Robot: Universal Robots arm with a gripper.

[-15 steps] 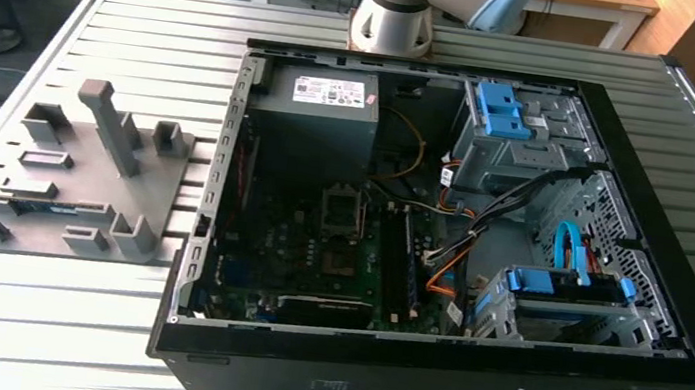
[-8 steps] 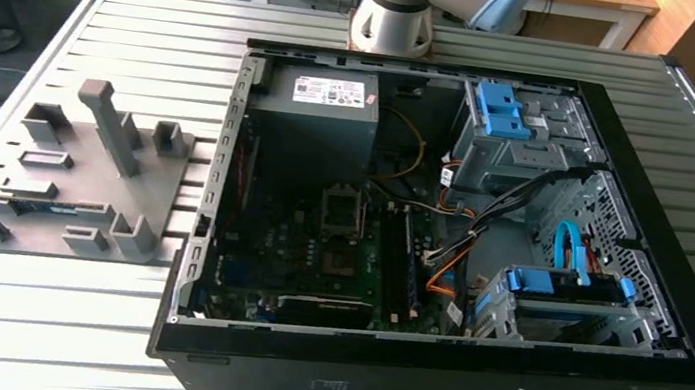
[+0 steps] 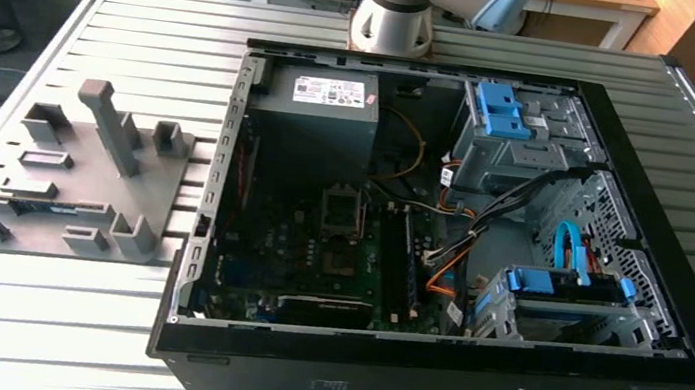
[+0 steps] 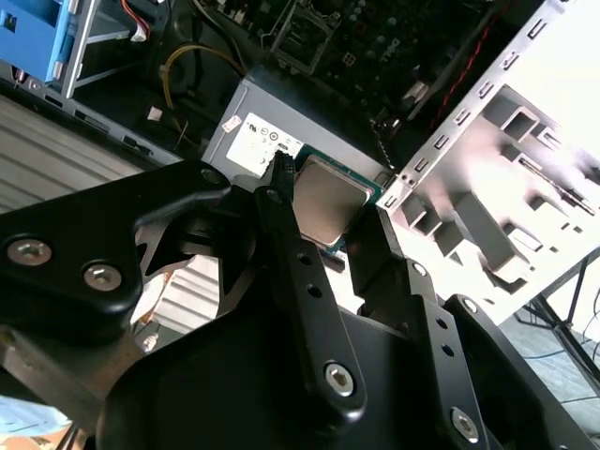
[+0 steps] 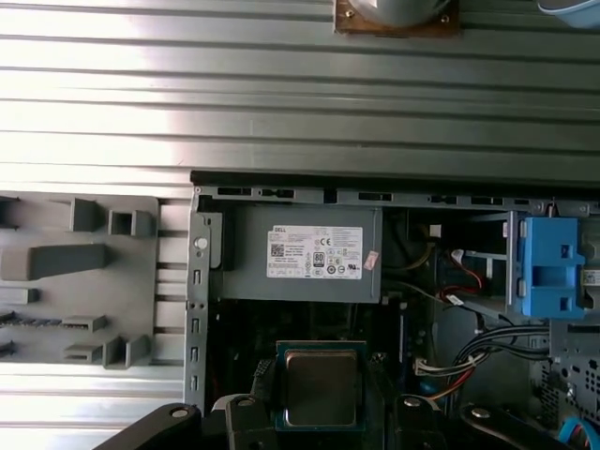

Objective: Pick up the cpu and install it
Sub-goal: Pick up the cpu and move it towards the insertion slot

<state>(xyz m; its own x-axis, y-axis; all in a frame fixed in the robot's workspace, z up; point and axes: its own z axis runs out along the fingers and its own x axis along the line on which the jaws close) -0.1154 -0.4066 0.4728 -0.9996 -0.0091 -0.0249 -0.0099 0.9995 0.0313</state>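
Observation:
The cpu (image 4: 330, 199) is a small flat square chip with a silvery-grey face and a green rim. In both wrist views it sits between the black fingers (image 4: 281, 202) of my gripper (image 4: 326, 214), which is shut on its edges. In the first wrist view the cpu (image 5: 321, 386) and the gripper (image 5: 323, 412) hang above the open computer case, just inward of the grey power-supply box (image 5: 302, 253). The motherboard's square socket (image 3: 341, 204) lies in the middle of the case floor in the exterior view.
The black case (image 3: 666, 227) lies open on a slatted metal table (image 3: 142, 17). Blue drive brackets (image 3: 500, 109) and loose cables (image 3: 479, 222) fill its right side. A grey parts fixture (image 3: 80, 180) stands at the exterior view's left. The arm's base (image 3: 391, 14) is behind the case.

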